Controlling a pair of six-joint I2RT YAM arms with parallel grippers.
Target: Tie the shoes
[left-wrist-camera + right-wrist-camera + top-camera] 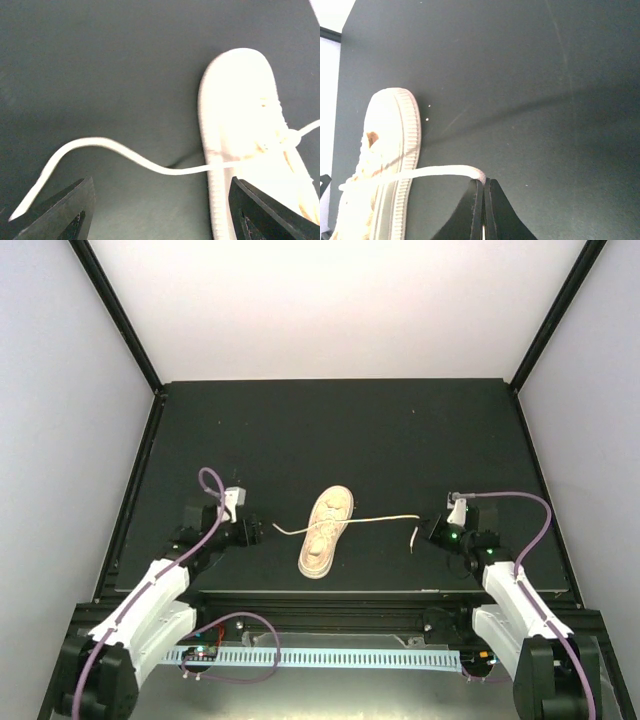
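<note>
The beige sneaker (325,531) lies in the middle of the black table, toe pointing away. It also shows in the left wrist view (240,125) and the right wrist view (390,150). Its left lace (125,155) trails loose on the table to the left (288,532). My left gripper (254,532) is open and empty, its fingers (60,210) standing either side of that lace and the sneaker's edge, just short of them. My right gripper (483,182) is shut on the right lace (435,172), which stretches from the sneaker to it (385,520). The right gripper (430,530) is right of the sneaker.
The black table (340,430) has white walls around it and a raised black frame at its edges. Purple cables loop over both arms (210,480). A white perforated rail (330,658) runs along the near edge below the table.
</note>
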